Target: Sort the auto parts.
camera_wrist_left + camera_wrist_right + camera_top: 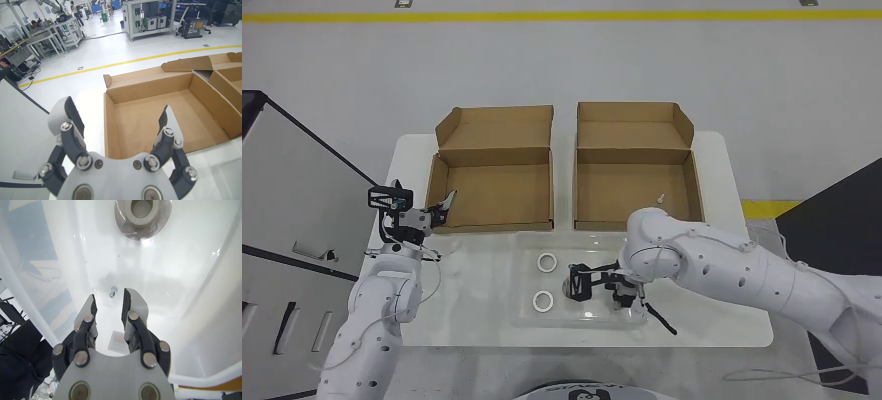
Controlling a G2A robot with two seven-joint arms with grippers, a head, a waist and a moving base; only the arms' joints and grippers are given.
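Silvery bolt [113,292] lies just ahead of open right jaws; left jaws open too.

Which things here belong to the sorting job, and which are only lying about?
Job: tray, flange, bolt, rings, boxes.
Lying about: sticker in the tray, cabinet.
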